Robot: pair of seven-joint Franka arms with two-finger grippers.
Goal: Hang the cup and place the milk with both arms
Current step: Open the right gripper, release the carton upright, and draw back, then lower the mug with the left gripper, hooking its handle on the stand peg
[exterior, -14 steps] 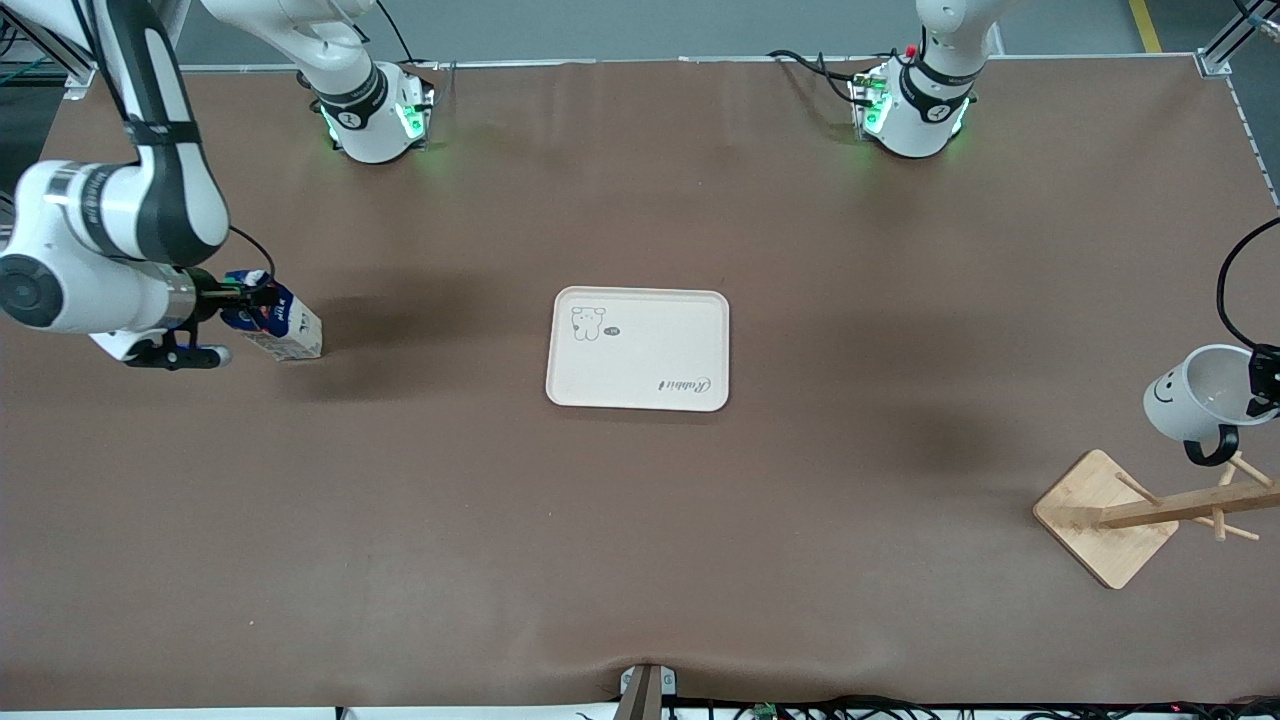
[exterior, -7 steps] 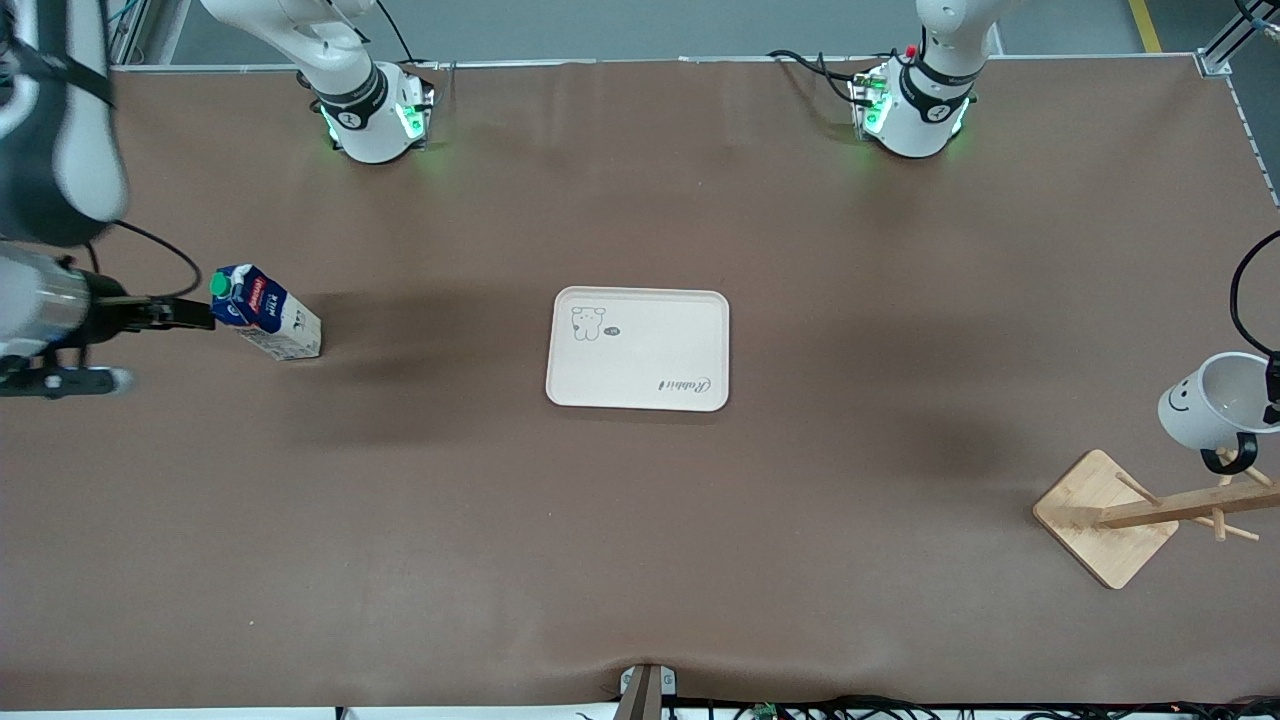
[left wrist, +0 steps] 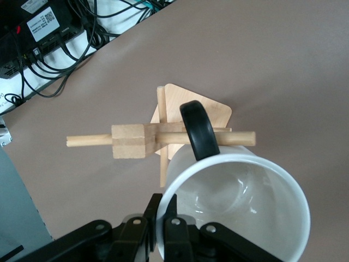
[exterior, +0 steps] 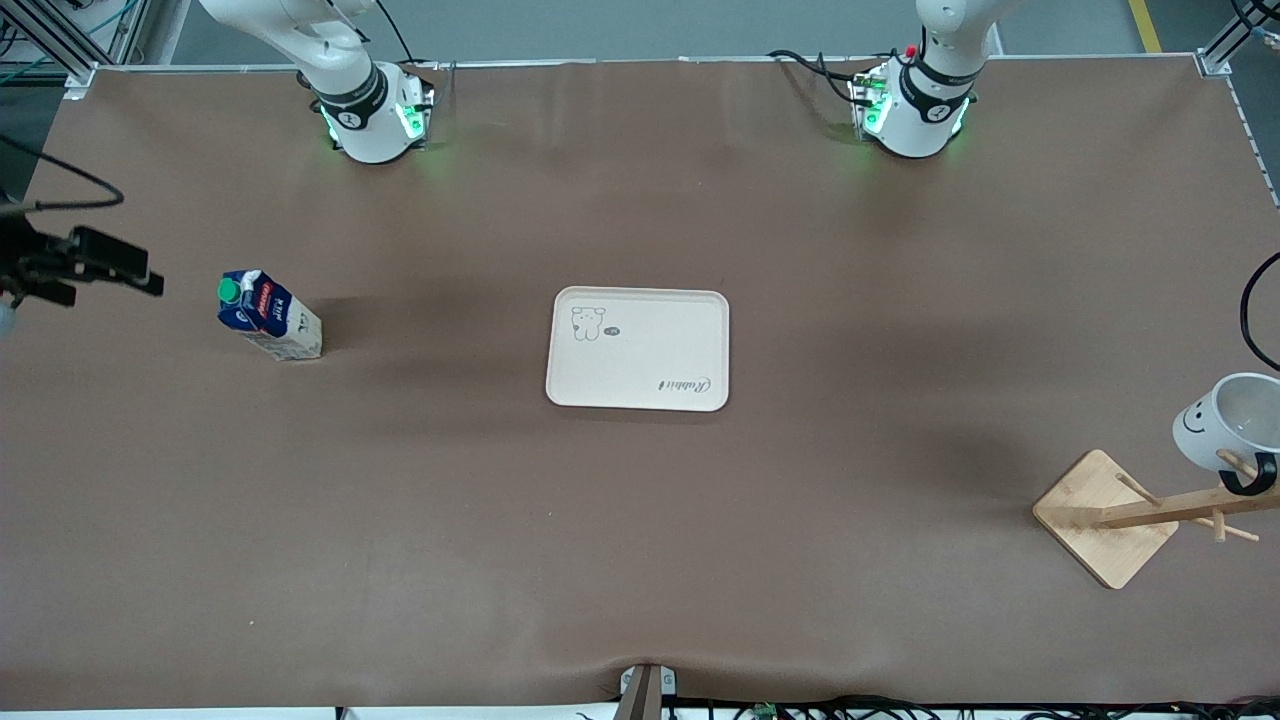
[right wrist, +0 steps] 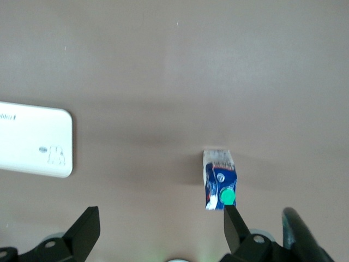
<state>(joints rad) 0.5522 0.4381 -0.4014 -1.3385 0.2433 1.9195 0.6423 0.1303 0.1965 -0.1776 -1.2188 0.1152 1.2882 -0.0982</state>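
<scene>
At the left gripper (left wrist: 163,232): I have it clamped on the rim of the cup (left wrist: 234,210), over the wooden rack (left wrist: 158,136). Since a second ago I lowered the cup toward that rack; its black handle (left wrist: 197,130) now lies across a peg (left wrist: 240,137), so I judge the hang nearly done, release pending.

At the right gripper (right wrist: 158,229): fingers spread wide, holding nothing. A second ago it sat right at the milk (exterior: 268,316); I have since pulled it up and away, toward the right arm's end of the tabletop (exterior: 640,560). The milk stands just below it in the wrist view, green cap (right wrist: 227,195) up, unmoved, well apart from the white tray (exterior: 638,348). Placing the milk is, by my reading, done.
</scene>
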